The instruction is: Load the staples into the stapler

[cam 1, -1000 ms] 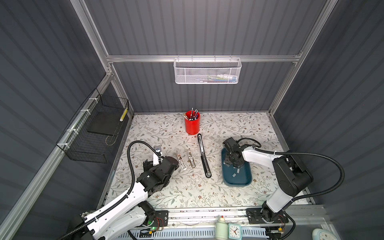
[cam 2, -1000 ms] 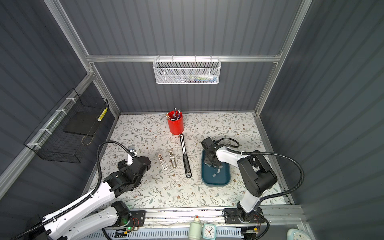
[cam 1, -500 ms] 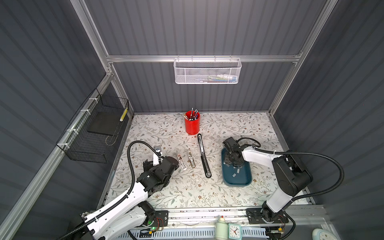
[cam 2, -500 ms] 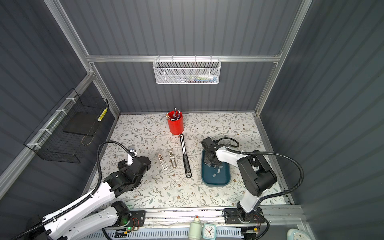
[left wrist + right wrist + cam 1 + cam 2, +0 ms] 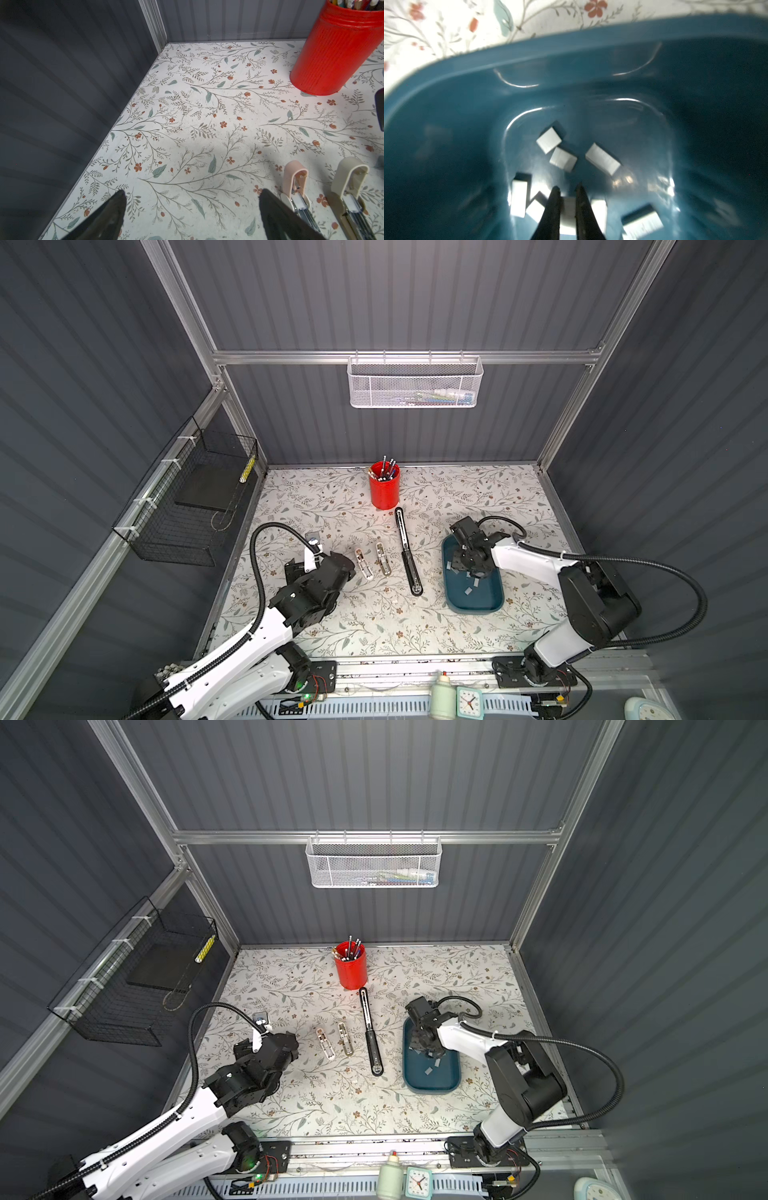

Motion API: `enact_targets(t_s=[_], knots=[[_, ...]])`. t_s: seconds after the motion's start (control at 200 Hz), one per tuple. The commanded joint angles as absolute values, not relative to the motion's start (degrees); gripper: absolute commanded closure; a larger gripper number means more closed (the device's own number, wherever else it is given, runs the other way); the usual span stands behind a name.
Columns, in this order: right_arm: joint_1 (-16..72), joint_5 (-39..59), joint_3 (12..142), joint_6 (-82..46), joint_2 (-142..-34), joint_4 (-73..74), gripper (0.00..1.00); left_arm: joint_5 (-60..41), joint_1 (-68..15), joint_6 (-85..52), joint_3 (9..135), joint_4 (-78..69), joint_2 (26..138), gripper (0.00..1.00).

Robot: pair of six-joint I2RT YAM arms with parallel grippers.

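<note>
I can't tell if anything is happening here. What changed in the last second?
Hardly anything. The right gripper, down in the blue tray, has closed its fingers on one staple strip; its elbow has swung out a little to the right. The left gripper stays open beside the pink stapler; everything else lies as before.

Both top views: we look from high at the front, tilted down toward the back wall, far enough to take in the whole table [image 5: 374, 622]. Left wrist cam sits low over the tabletop, facing the back-left corner and the red cup [image 5: 336, 52]. Right wrist cam is close inside the blue tray [image 5: 591, 47], on the staples [image 5: 549, 140]. We get cup and tray in both top views too.
</note>
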State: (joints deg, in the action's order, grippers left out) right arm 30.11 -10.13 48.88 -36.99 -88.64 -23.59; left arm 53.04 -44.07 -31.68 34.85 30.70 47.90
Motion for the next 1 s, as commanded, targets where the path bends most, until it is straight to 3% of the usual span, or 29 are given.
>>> enact_targets(t_s=[0.0,0.125,0.3,0.45,0.54,0.725,0.99], knots=[[30.7,-10.5,46.7,-35.0,-83.2,-23.1,0.88,46.2,-44.0,-31.6,34.6,29.5,45.9,0.0],[31.7,-11.7,44.4,-34.5,-76.9,-22.6,0.89,39.2,-44.0,-30.5,36.7,28.3,45.3,0.0],[37.9,-14.0,44.7,-32.8,-69.3,-23.2,0.9,37.8,-44.0,-33.8,36.7,18.2,46.5,0.0],[45.0,-19.2,46.2,-32.6,-63.2,-25.0,0.9,39.1,-43.7,-31.6,35.2,5.8,52.0,0.0],[47.6,-18.9,45.6,-33.2,-60.6,-23.4,0.9,33.6,-42.1,-31.7,33.6,4.3,55.5,0.0],[52.6,-19.2,44.4,-34.6,-61.1,-18.8,0.91,22.8,-41.9,-27.0,23.9,-11.3,54.2,0.0],[56.9,-18.6,43.7,-33.5,-68.9,-8.9,0.89,20.2,-38.8,-30.8,16.8,-22.9,53.9,0.0]])
